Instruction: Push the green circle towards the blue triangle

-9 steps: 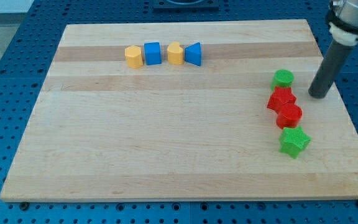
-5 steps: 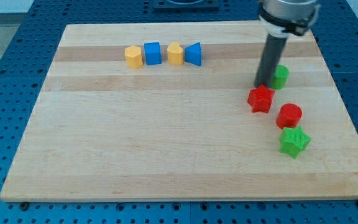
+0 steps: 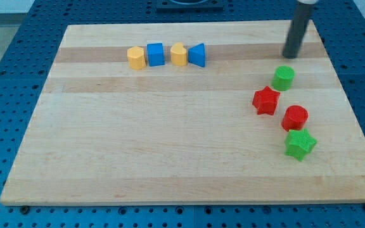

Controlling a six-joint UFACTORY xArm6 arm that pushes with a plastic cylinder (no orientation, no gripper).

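Observation:
The green circle [image 3: 283, 77] sits on the wooden board at the view's right. The blue triangle [image 3: 197, 55] lies at the right end of a row of blocks near the view's top, well to the left of the circle. My tip [image 3: 290, 56] rests on the board just above and slightly right of the green circle, apart from it.
The row holds a yellow hexagon [image 3: 135, 57], a blue block [image 3: 155, 54] and a yellow block [image 3: 179, 54]. A red star [image 3: 266, 100], a red circle [image 3: 294, 118] and a green star [image 3: 300, 144] lie below the green circle. The board's right edge [image 3: 343, 95] is near.
My tip swept left past the green circle, then moved up and right above it. The red star was pushed left and the green circle shifted slightly left and up.

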